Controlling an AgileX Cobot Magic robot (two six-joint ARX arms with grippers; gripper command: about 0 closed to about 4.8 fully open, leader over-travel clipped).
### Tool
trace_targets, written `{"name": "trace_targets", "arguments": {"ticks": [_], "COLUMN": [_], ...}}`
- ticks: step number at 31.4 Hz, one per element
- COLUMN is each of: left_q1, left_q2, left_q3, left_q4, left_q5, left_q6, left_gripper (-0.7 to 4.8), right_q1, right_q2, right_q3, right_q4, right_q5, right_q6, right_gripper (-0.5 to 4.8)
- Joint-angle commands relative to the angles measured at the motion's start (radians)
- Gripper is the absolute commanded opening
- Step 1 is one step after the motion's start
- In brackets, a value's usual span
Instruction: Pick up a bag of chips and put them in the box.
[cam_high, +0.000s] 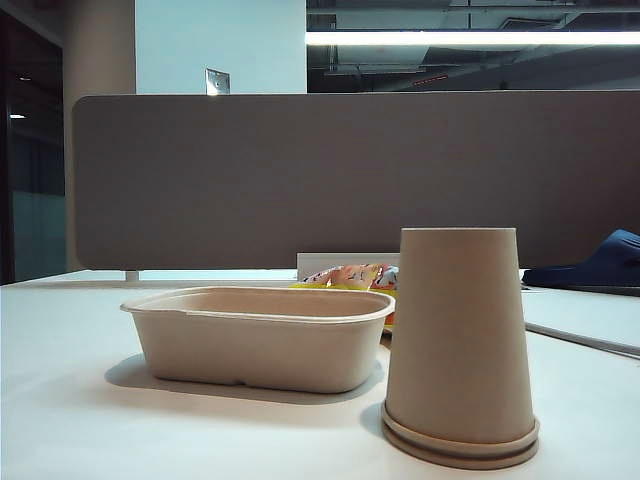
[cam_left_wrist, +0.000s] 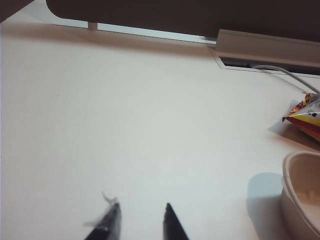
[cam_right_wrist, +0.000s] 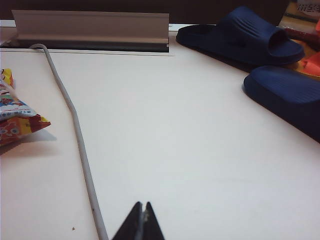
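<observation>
chips behind tray, both grippers over bare table.

left gripper (cam_left_wrist: 141, 222) low above white table (cam_left_wrist: 125, 125), dark fingertips (cam_left_wrist: 111, 220) slightly apart, nothing between. further right, box (cam_high: 260, 335) empty on table, bag of chips (cam_high: 345, 276) lying just behind its far rim, not inside. upside-down paper cup (cam_high: 460, 345) near the front, right of box. right gripper (cam_right_wrist: 142, 222) pressed together, empty, beside grey cable (cam_right_wrist: 75, 130); blue slippers (cam_right_wrist: 280, 90) at far right.

Ceiling strip light (cam_high: 470, 37) glares; room dim. Soft shadows under box (cam_high: 262, 335) and cup (cam_high: 459, 348). Wrist views slightly soft, pinkish.
</observation>
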Motion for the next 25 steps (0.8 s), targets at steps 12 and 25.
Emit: {"name": "trace_targets", "arguments": {"ticks": [12, 25], "left_q1": [0.0, 0.0], "left_q2": [0.0, 0.0], "left_q3": [-0.001, -0.001], "left_q4": [-0.008, -0.007], "left_q5": [-0.002, 0.0], "left_q6": [-0.004, -0.212], "left_gripper": [1.11, 1.11], "right_q1": [0.0, 0.001], "right_q2": [0.0, 0.0], "right_q3": [0.0, 0.0], "right_q4": [0.019, 0.085], "right_q5": [0.0, -0.327], "right_q6": [0.007, 0.419], "right_gripper": [-0.06, -0.06]}}
